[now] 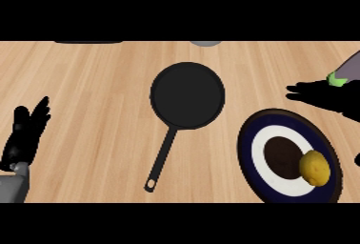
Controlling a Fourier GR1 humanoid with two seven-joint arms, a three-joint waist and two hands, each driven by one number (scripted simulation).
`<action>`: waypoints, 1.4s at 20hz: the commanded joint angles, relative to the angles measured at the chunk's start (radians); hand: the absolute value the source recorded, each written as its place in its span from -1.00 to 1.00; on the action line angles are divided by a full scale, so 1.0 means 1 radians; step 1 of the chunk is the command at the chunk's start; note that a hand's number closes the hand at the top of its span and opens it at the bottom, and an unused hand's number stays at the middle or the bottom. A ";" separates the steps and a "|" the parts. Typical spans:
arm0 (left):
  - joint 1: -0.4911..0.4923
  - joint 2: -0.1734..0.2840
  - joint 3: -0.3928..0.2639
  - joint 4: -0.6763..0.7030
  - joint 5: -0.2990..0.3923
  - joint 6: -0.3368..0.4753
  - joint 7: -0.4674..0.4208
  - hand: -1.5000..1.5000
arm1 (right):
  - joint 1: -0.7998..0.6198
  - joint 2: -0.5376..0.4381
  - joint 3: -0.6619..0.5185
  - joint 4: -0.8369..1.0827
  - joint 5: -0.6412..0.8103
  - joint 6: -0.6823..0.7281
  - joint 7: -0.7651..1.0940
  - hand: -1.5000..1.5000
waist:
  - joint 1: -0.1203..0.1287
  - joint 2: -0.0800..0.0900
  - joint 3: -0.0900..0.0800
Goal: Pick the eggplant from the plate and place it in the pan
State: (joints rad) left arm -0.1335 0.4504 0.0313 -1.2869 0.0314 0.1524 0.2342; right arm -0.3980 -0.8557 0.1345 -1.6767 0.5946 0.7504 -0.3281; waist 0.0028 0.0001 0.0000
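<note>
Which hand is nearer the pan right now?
Right. The right hand, curled around the eggplant, sits just right of the pan; the left hand rests open at the far left edge.

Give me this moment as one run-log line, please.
right hand: shut on eggplant, above plate | pan: empty | left hand: open, resting | lemon: on plate

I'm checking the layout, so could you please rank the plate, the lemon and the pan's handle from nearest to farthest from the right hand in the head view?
From the right hand:
1. plate, just below it, at the right.
2. lemon, on the plate's lower right.
3. pan's handle, left of the plate, centre.
</note>
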 commanded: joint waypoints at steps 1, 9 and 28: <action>-0.016 -0.022 0.028 0.077 -0.013 -0.022 -0.076 0.00 | -0.002 0.044 0.025 0.062 0.073 -0.022 -0.083 -1.00 | 0.001 0.002 0.000; 0.013 -0.049 0.051 0.071 -0.057 -0.026 -0.094 0.00 | 0.000 0.117 0.040 0.014 0.127 0.020 -0.008 -1.00 | 0.000 0.001 -0.001; 0.011 -0.038 0.123 -0.007 -0.050 -0.129 -0.004 0.00 | -0.038 0.146 0.048 0.249 0.368 -0.252 -0.256 1.00 | 0.004 0.001 0.000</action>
State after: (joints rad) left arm -0.1243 0.3873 0.1197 -1.2978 -0.0481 0.0807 0.2279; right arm -0.4344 -0.7093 0.1941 -1.5062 0.9115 0.5600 -0.4965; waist 0.0049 0.0008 -0.0002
